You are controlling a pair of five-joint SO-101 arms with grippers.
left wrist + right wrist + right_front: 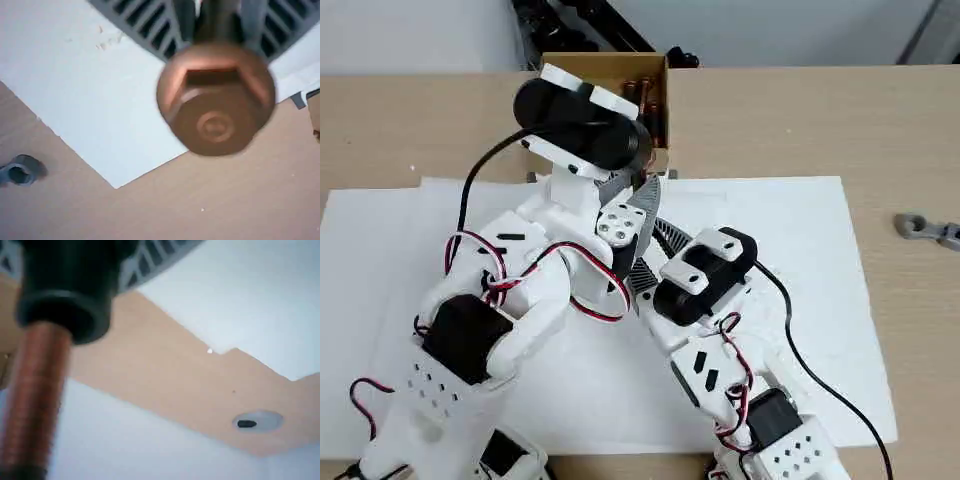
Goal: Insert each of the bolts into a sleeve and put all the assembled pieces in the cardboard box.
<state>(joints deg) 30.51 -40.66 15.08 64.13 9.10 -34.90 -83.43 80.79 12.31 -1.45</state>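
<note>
left claw [215, 20] is clamping the bolt [215, 100] | right claw [652, 252] is gripping the sleeve [65, 295] on its thread | risk: if either claw is loosening while tilting, bolt sliding out, dropping beneath them

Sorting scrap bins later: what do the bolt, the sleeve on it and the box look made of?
The bolt: likely metal, copper-coloured with a dull sheen, hex flanged head, fine threads. The sleeve: matte black, smooth; plastic or rubber, cannot tell which. The box: brown cardboard, plain walls.
</note>
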